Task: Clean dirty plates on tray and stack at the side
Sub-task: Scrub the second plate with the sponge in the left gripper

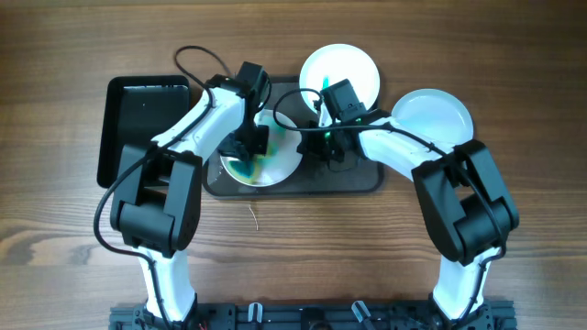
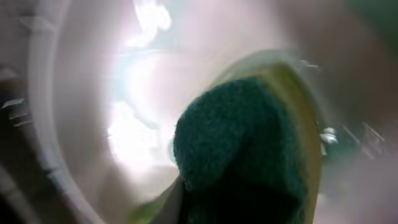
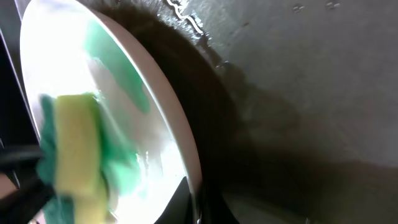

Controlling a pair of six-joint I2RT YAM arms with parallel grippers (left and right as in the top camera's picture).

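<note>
Right now the left claw (image 1: 254,145) is clamped on a sponge (image 2: 242,143), whose green face fills the blurred left wrist view and presses against the white inside of the dirty plate (image 1: 275,170) directly beneath that claw. Green smears lie on the plate around the sponge. From the right wrist view the sponge's yellow layer shows, standing on the plate across from the right claw (image 3: 198,202). That claw's dark fingers sit one on each side of the plate's rim, closed on it at the edge nearest the right arm. The plate rests on the dark tray (image 1: 358,179), which stretches under both claws and casts back a wet gleam beside the right one.

Beyond the right claw, a smeared plate (image 1: 353,64) sits partly on the tray, over its far edge, and a clean plate (image 1: 436,115) lies just beside it, out to that claw's right. Well out from the left claw stands a black bin (image 1: 138,119).
</note>
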